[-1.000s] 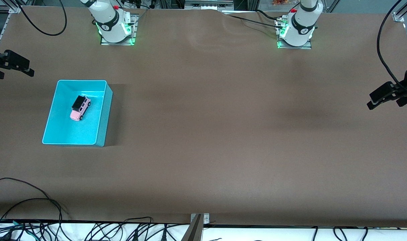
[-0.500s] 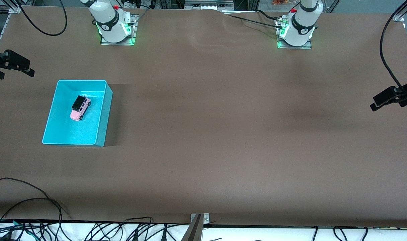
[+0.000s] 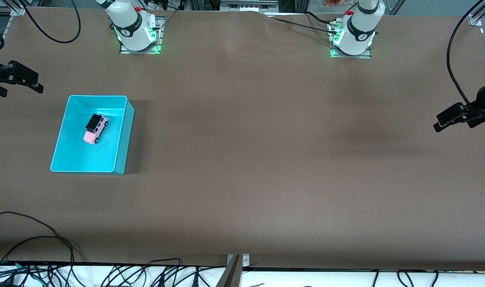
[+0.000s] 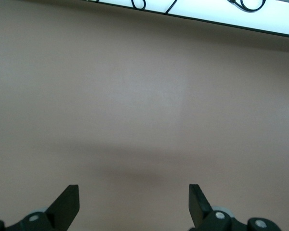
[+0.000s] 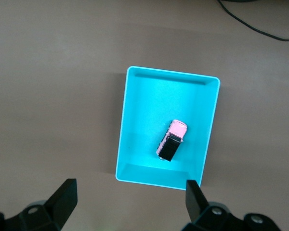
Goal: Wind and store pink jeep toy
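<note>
Nearest the front camera, loose black cables (image 3: 47, 239) are trailing along the table's (image 3: 242, 159) edge, beside a small metal bracket (image 3: 238, 261). No brand, label or readable writing is showing on anything in these views.

Farther in, toward the right arm's end of the table, the turquoise bin (image 3: 123, 135) is sitting on the brown surface, and the pink jeep toy (image 3: 95, 128) is lying inside it on its wheels, black roof up, apart from the bin's walls. In the right wrist view the pink jeep toy (image 5: 171, 145) and the turquoise bin (image 5: 130, 120) are showing straight below the tool.

The right gripper (image 3: 38, 86) is hanging in the air over the table's edge at its own end, just off the bin's farther corner, its fingers (image 5: 62, 197) spread wide and grasping nothing. The left gripper (image 3: 437, 126) is hovering over bare table at the left arm's end, well apart from the bin, its fingers (image 4: 196, 199) likewise released and empty.

Against the earlier frames, the left gripper is sitting slightly more toward the table's middle, and the right gripper has shifted a touch toward the bin; the jeep and bin are lying unchanged.

Farthest off, both arm bases (image 3: 137, 34) are glowing green.
</note>
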Available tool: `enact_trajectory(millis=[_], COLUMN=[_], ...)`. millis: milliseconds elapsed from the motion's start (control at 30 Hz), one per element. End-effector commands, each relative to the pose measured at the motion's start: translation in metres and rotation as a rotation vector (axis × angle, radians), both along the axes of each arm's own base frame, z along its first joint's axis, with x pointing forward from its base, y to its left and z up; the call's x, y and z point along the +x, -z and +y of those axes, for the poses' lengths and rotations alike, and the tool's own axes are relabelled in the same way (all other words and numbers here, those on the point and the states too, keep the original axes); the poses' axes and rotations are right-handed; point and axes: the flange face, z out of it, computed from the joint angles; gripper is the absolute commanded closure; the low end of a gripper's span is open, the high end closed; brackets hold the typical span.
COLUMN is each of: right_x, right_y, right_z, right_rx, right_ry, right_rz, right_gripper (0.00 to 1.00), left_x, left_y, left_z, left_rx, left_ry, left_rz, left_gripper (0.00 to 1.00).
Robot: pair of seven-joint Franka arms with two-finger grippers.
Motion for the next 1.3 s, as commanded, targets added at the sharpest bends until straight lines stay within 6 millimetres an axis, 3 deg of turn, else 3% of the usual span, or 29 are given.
enact_trajectory(millis=[0,533,833,1267], right_x=[0.001,0.000,0.000,-0.002], right_y=[-0.006,-0.004,-0.001,0.000], right_z=[0.004,0.000,-0.015,-0.004], right_rx=[-0.016,-0.019,-0.023,-0.025], right_ry=[-0.012,-0.009,0.038,0.139], right_rz=[-0.013,-0.005,0.008,0.027], right_gripper=[0.00,0.00,0.00,0.00], left_x=[-0.003,-0.001,-0.001,-0.001], left_y=[0.001,0.003,0.003,0.003], left_z=[-0.001,-0.001,-0.001,-0.001], left_rx=[-0.009,-0.009,-0.008,-0.008], left_ry=[0.005,0.005,0.005,0.005], left_rz=[0.009,0.013,0.013,0.013], left_gripper=[0.00,0.00,0.00,0.00])
